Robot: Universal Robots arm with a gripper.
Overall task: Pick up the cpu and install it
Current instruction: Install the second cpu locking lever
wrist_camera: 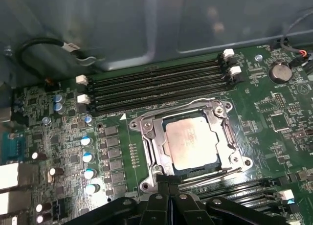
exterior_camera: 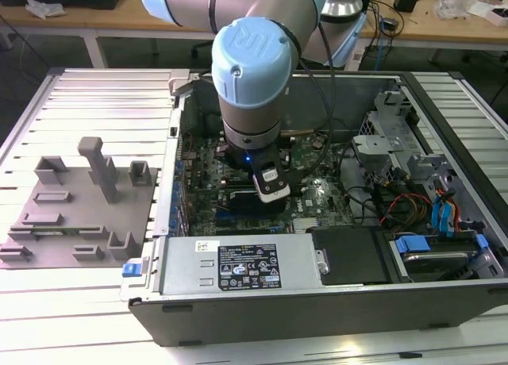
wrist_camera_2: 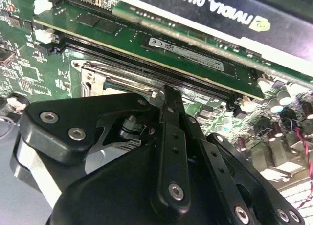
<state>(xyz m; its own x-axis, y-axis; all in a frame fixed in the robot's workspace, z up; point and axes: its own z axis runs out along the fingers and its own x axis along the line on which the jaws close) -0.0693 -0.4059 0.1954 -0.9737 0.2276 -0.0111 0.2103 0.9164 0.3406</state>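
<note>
We see the grey tray [exterior_camera: 75, 214] well off to one side of our hand [wrist_camera: 168, 191], its slots bare of any chip. Just ahead of the hand, the cpu [wrist_camera: 190, 138] lies flat inside the socket frame [wrist_camera: 146, 137] on the motherboard [wrist_camera: 68, 146], so placing looks done; whether the latch is locked we cannot tell. The hand's fingers look pressed together, pinching nothing. White print shows on the graphics card [wrist_camera_2: 234, 19], a label on the power supply [exterior_camera: 238, 266].

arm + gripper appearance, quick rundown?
Silver-grey tubular arm with pale blue joint caps, one cap with embossed lettering. A black cable runs along it. A small white-and-black module sits at the wrist. Gripper is matte black linkage bars with silver screws.
</note>
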